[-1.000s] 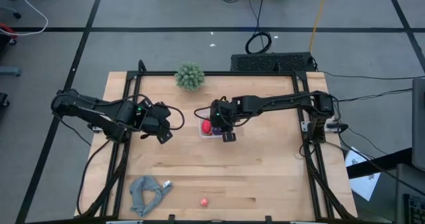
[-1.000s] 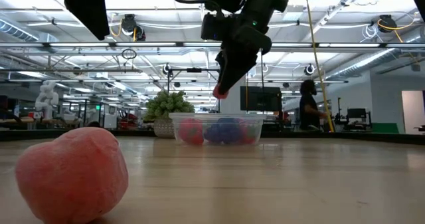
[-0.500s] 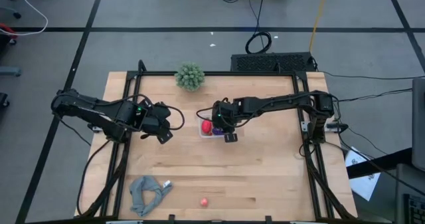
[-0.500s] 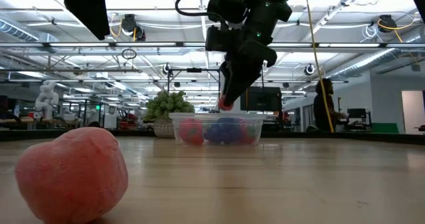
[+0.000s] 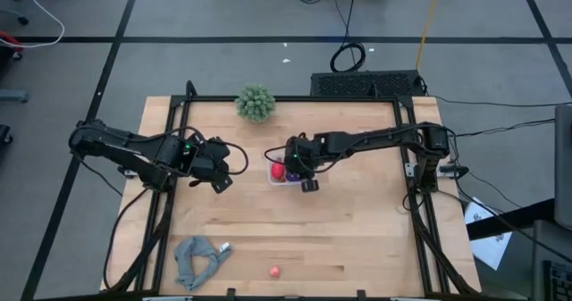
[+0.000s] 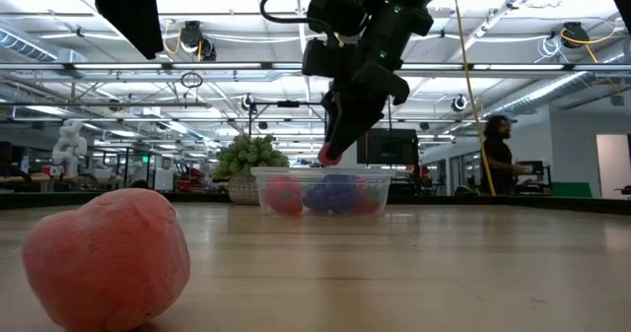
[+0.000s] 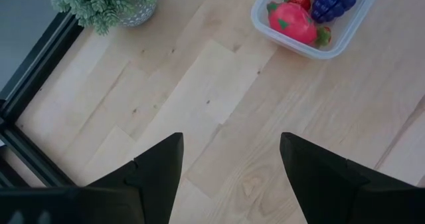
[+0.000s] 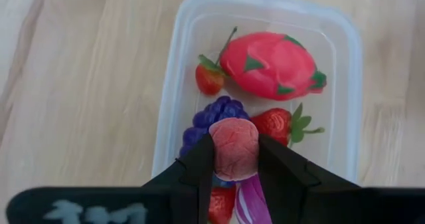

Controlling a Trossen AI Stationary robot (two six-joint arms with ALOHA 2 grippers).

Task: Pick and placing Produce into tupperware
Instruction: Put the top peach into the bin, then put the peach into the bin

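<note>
High view: right tool sits over the clear container at frame centre, just right of the red-pink fruit inside; left tool hangs left of centre, well apart from the container. Right wrist view: right tool's fingers are clamped on a small pink peach-like piece, held directly above the container. Inside the container: a big pink dragon fruit toward the far end, a small strawberry beside it, purple grapes under the held piece, another strawberry next to the grapes, plus a bit of red and magenta produce mostly hidden by the fingers. Low view: right tool comes down from the top centre, the pink piece at its tip just above the container rim, not inside. A second pink peach lies on the tabletop at lower left, close to the camera; in the high view it is the small dot at bottom centre, well apart from the container. Left wrist view: left tool has its fingers spread partway with nothing between them, bare tabletop below. Green bushy plant at upper centre, grey cloth at lower left. A person stands in the room at right background.
</note>
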